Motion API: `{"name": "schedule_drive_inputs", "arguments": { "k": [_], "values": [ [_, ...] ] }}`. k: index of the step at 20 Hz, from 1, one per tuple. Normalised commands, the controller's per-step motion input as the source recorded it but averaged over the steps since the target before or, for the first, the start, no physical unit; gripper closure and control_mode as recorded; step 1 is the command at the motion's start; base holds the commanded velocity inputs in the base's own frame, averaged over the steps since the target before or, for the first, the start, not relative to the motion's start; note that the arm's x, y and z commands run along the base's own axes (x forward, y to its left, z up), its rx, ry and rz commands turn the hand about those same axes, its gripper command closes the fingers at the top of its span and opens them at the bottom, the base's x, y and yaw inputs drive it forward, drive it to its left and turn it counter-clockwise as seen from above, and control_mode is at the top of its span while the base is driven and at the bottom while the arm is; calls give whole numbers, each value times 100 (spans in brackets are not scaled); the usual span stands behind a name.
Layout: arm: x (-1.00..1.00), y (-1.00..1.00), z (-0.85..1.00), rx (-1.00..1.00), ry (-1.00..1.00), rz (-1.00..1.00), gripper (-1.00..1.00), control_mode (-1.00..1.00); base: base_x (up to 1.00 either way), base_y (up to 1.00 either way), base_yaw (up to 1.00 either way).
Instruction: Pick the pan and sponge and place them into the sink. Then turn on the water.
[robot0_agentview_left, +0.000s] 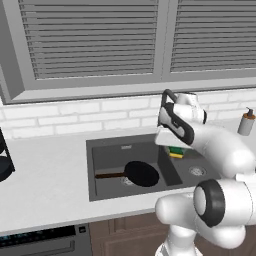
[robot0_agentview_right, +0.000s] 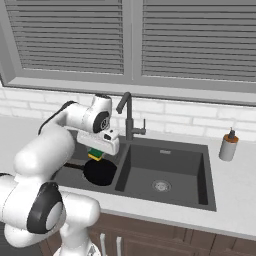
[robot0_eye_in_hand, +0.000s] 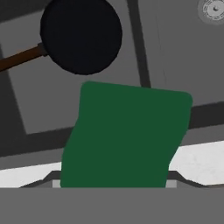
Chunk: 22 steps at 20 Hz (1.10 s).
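1. Sink (robot0_agentview_left: 100, 192): dark double basin filling the centre of the left base view, set in a pale counter (robot0_agentview_left: 45, 185). Two drains; the far one (robot0_agentview_right: 160, 186) sits bare in the basin at centre-right of the right base view. Gooseneck faucet (robot0_agentview_right: 128, 117) rising behind the divider, not yet touched as far as can be judged.

2. Pan (robot0_agentview_left: 142, 173): already lying in the basin at lower centre of the left base view, handle pointing toward the left of the frame. In the hand view, at upper left, black disc (robot0_eye_in_hand: 81, 36).

3. Gripper (robot0_agentview_right: 101, 148): hanging over the sink near the divider, pinching the sponge between its fingers.

4. Sponge (robot0_eye_in_hand: 124, 135): green face toward the hand camera, covering the middle of that frame; yellow and green edge peeking under the hand (robot0_agentview_left: 176, 151) at centre-right of the left base view. Held in the air above the sink's near edge and divider, not yet in a basin.

5. Soap bottle (robot0_agentview_right: 228, 146): at the right edge on the counter, well apart.

6. Risks, as judged: released here, could land on the divider or rim and bounce onto the counter instead of into a basin. Lifting toward the faucet afterwards, could clip the spout, standing well beyond the hand.
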Motion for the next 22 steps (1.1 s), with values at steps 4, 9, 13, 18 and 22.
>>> {"name": "schedule_drive_inputs", "arguments": {
  "k": [4,9,13,18,22],
  "values": [
    [29,61,-12,0,3,8,100,-100,0,0,0],
    [47,41,-37,0,1,2,100,-100,0,0,0],
    [48,28,-66,0,0,0,100,-100,0,0,0],
    [47,16,-80,0,0,0,100,-100,0,0,0],
    [56,18,-77,0,0,0,100,-100,0,0,0]
  ]
}}
